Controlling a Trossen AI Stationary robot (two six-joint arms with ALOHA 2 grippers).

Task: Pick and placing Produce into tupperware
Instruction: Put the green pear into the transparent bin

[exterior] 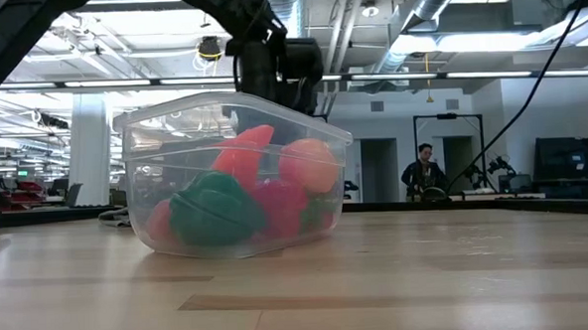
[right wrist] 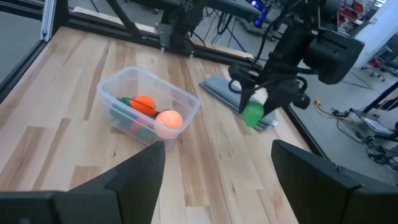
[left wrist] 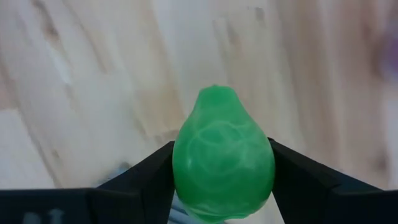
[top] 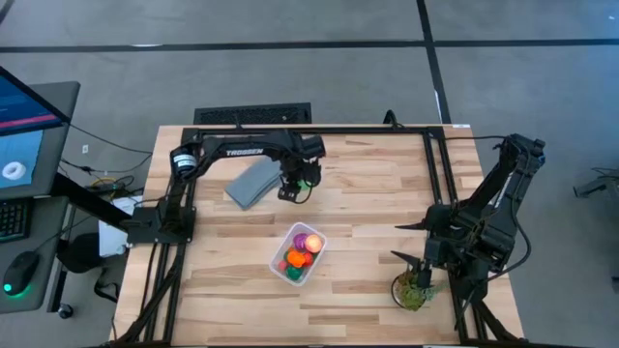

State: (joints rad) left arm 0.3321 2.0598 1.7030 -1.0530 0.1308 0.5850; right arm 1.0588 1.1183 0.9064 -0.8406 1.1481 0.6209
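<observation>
- High view: your left gripper is up near the far side of the worktop, just beside the folded grey cloth. Its jaws are clenched on a light green pear. The tupperware sits near the middle of the worktop, well apart from the pear, with toy produce already inside. Your right gripper waits by the right edge, next to the potted plant.
- Low view: the tupperware is close up. A dark green piece, red pieces and an orange ball lie in it. Your left arm hangs behind it.
- Left wrist view: the pear is squeezed between the two dark fingers, held above bare wood.
- Right wrist view: your right jaws are spread wide with nothing in them. The pear hangs over the cloth's edge.
- I think you are at the carry step. Next, bring the pear over the tupperware's open top, then let go.
- There is open wood between the pear and the tupperware. Watch the near rim, and stay above the pile inside.
</observation>
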